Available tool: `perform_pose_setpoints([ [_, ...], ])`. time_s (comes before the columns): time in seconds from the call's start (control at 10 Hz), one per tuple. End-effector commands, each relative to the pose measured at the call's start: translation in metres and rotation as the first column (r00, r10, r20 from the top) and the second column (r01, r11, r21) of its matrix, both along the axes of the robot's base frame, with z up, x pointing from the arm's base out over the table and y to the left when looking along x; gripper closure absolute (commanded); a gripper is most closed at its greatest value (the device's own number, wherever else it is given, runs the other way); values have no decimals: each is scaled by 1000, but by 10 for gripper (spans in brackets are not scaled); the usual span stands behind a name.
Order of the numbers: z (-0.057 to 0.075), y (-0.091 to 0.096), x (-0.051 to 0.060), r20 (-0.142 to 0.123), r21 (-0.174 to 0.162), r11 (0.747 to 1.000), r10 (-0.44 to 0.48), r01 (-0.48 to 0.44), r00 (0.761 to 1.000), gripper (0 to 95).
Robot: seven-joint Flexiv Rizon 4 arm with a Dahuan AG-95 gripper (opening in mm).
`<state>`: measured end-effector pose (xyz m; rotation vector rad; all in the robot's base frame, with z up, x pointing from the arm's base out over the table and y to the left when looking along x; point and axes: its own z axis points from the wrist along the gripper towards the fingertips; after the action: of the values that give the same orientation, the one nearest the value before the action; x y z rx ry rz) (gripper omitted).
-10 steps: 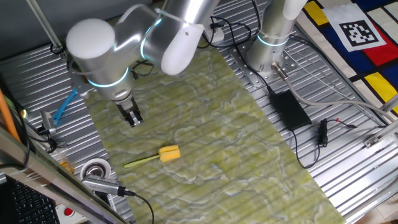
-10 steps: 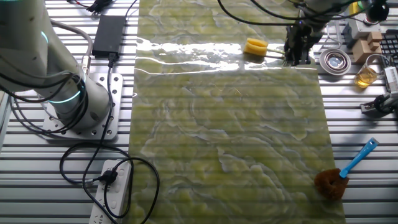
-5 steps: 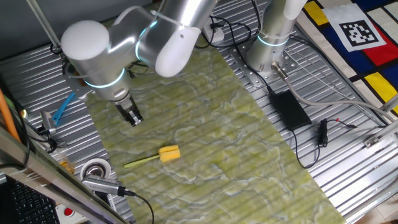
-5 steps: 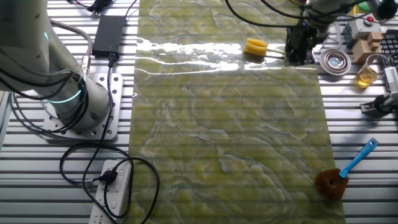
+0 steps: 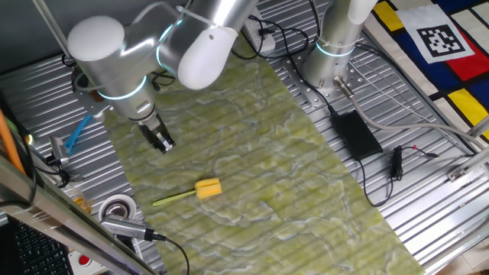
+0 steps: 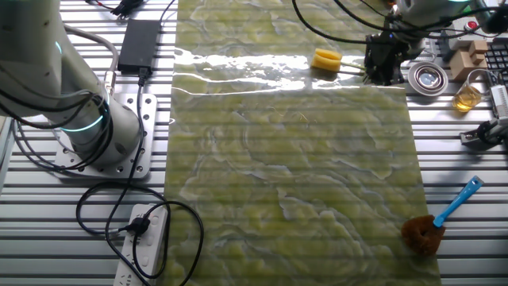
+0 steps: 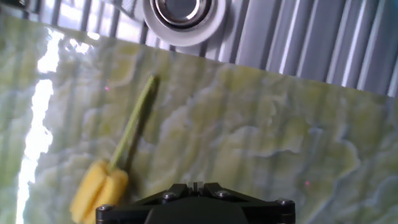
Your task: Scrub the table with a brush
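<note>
Lying free — brush (image 7: 111, 173), all views — metal ring (image 7: 181, 17)

Fingers (image 5: 162, 143) hidden in hand view; seen shut elsewhere.

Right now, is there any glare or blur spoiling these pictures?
Other fixed view: a bright glare band crosses the table beside the brush. Hand view: a glare streak at left, everything slightly soft. First fixed view: even light, sharp.

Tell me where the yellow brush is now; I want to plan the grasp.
The brush lies flat on the table near its edge, ungrasped, its handle pointing toward the round metal tin. The gripper hangs above the table, apart from it.
</note>
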<state>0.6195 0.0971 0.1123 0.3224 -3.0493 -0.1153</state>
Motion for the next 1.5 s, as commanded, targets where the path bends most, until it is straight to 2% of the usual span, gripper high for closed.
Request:
perform_pose_setpoints([
  [0.1, -11, 19, 9, 8, -23, 997, -77, 77, 997, 760],
  [0.3, -21, 32, 16, 15, -23, 994, -106, 107, 994, 760],
  [0.5, -33, 45, 14, 25, -22, 989, -145, 145, 989, 760],
  [0.6, -35, 50, 13, 20, -24, 989, -146, 146, 989, 760],
  [0.7, -35, 50, 13, 16, -29, 992, -125, 126, 992, 760],
  [0.8, -35, 50, 13, 0, -26, 996, -84, 84, 996, 760],
  [1.0, -35, 50, 13, -10, -33, 998, 45, -45, 999, 760],
  [1.1, -35, 50, 13, 6, -52, 998, 20, -20, 1000, 760],
  [1.5, -35, 50, 13, 1, -48, 997, -63, 63, 998, 760],
])
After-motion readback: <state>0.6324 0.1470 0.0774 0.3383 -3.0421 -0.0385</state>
